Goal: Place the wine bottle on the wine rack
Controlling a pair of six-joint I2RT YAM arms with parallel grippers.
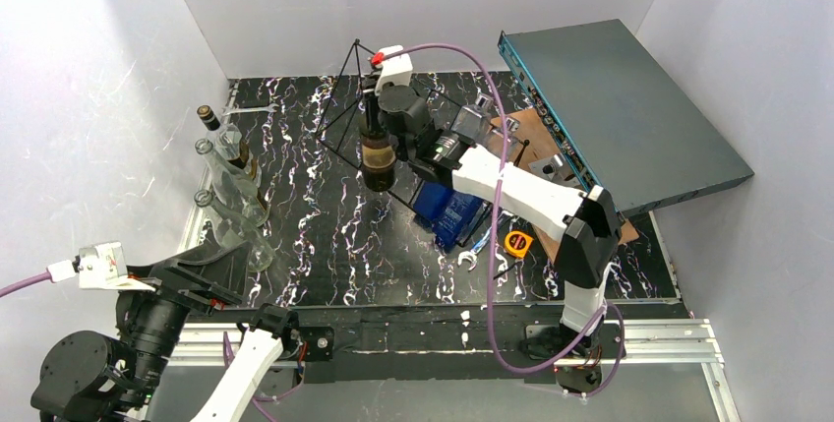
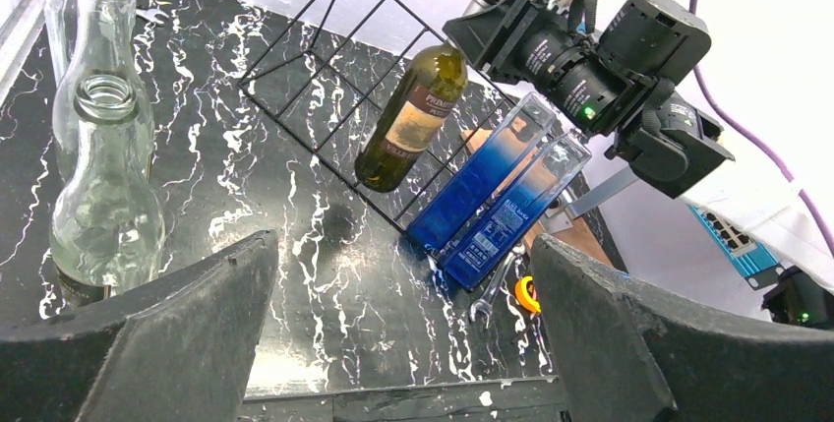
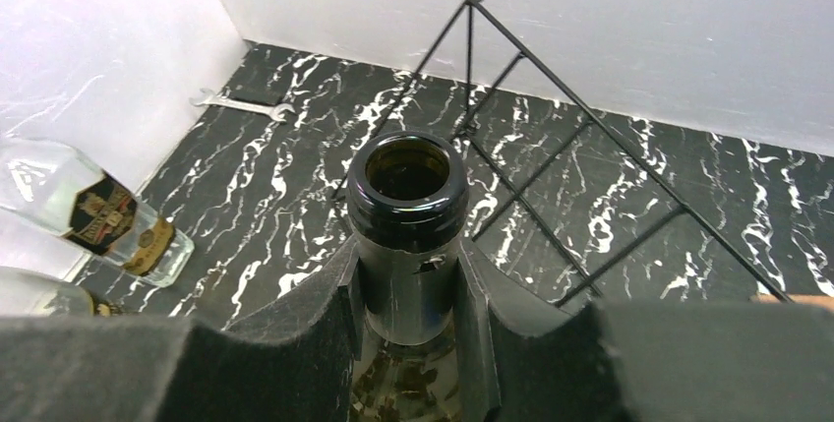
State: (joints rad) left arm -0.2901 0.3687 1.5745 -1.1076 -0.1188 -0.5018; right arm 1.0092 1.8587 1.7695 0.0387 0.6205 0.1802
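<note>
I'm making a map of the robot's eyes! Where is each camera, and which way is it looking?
Top external: high behind the arms, looking down on the table; left arm and right arm show.
Left wrist: high at near left, facing across to the wine bottle at the wine rack; left gripper frames the bottom.
Right wrist: behind the bottle's mouth, facing the far wall; right gripper squeezes the neck.
Shared: both wrist views see bottle and rack.

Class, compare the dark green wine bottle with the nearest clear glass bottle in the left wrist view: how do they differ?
The dark green wine bottle is tinted; the clear glass bottle is colourless. The wine bottle is tilted at the black wire wine rack; the clear bottle stands upright. The right gripper is shut on the wine bottle's neck; nothing holds the clear bottle. Both are uncorked.
</note>
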